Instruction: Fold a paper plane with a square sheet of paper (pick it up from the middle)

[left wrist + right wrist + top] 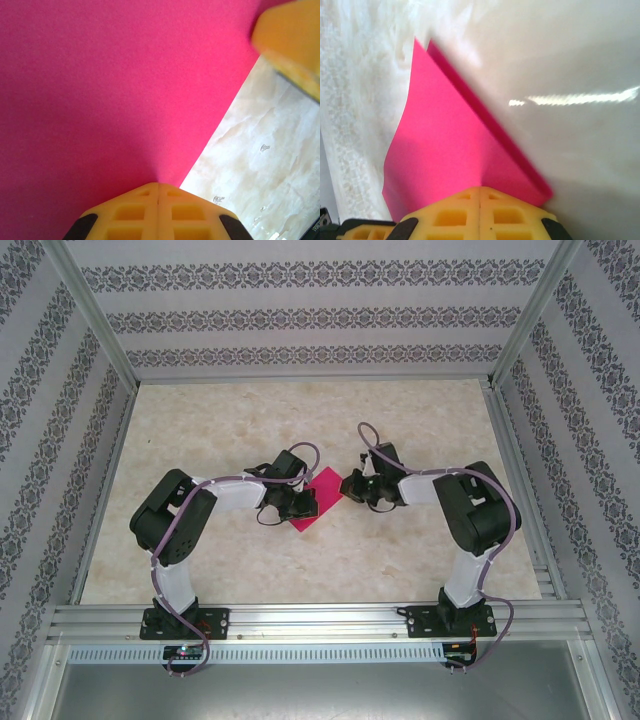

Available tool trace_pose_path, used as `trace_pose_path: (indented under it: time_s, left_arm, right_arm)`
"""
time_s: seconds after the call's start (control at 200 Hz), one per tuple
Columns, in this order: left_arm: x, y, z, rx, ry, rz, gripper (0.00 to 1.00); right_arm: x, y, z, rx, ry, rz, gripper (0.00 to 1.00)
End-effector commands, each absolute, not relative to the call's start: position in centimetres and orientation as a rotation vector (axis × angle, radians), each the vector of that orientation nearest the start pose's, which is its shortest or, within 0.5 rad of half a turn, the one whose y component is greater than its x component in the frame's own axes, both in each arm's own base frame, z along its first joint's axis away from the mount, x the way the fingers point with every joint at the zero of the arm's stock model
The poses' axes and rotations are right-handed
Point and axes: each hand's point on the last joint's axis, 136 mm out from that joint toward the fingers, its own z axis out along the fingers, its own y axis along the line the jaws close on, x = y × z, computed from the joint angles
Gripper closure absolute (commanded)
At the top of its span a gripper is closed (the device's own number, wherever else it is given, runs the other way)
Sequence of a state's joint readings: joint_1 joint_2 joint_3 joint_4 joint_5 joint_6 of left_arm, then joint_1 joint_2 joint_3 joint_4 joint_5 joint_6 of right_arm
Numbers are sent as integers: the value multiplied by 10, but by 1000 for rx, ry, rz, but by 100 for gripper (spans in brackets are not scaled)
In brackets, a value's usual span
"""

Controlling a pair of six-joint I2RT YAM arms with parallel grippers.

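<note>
**A:** From above, where's the sheet?

**B:** The sheet [318, 498] lies mid-counter [420, 570], turned like a diamond, between the two arms. The left pincer [298, 504] sits over its left part, and the right pincer [352, 490] is at its right corner.

**A:** And the left wrist?

**B:** Pink sheet [100, 100] covers most of the view, with counter [260, 165] at the right. The left pincer [158, 186] is closed tight, the sheet's edge nipped at its tips.

**A:** Right wrist?

**B:** The right pincer [480, 189] is closed too, pinching the sheet [440, 150]. The sheet is doubled over, with two layers showing along its right edge and pale counter [570, 60] beyond.
</note>
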State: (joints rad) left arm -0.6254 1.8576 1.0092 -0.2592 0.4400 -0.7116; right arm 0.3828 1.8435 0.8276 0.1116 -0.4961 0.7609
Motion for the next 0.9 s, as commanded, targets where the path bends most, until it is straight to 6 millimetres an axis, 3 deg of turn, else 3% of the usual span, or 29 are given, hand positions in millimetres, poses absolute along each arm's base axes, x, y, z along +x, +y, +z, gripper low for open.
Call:
trace_pose_path:
  time_s: [0.0, 0.125, 0.185, 0.29, 0.43, 0.599, 0.729, 0.894]
  left_arm:
    - [248, -262, -24, -8, 3117, -696, 100]
    - [248, -265, -24, 8, 3108, -722, 100]
    - [249, -264, -24, 8, 3107, -710, 100]
    - [251, -265, -23, 13, 3096, -720, 100]
    - [255, -269, -19, 24, 3080, -738, 100]
    - [259, -273, -13, 38, 3056, -761, 100]
    - [263, -279, -5, 62, 3018, -807, 100]
    - [273, -297, 16, 105, 2917, -949, 100]
  right_arm:
    - [367, 193, 1, 349, 2652, 875, 98]
    - [373, 200, 34, 297, 2590, 929, 98]
    - [370, 204, 55, 264, 2549, 966, 97]
    - [359, 211, 75, 217, 2521, 1000, 97]
    - [340, 242, 65, 152, 2564, 1077, 96]
    - [335, 272, 39, 137, 2628, 1127, 96]
    - [335, 274, 24, 161, 2666, 1108, 97]
    - [331, 260, 8, 192, 2717, 1004, 97]
